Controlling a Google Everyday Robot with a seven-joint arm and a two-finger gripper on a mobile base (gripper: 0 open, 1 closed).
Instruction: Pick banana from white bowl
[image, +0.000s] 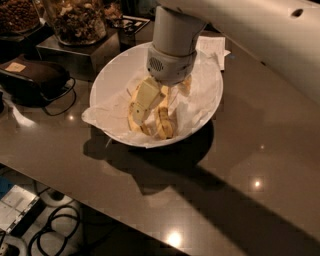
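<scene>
The white bowl (115, 75) stands on the dark table, lined with crinkled white paper (200, 95). Two yellow bananas lie in it. One banana (134, 121) lies at the left, partly under the gripper. The other banana (165, 124), dark-speckled, lies just to its right. I cannot tell their shapes apart well here. My gripper (149, 106) reaches down from the white arm (172, 45) into the middle of the bowl. It is right over the right banana and hides that banana's upper part.
A glass jar of snacks (75, 20) on a metal stand sits behind the bowl at the left. A dark case with a cable (30, 77) lies left of the bowl. A paper slip (214, 47) lies behind it. The table's front edge (75, 197) drops to a floor with cables.
</scene>
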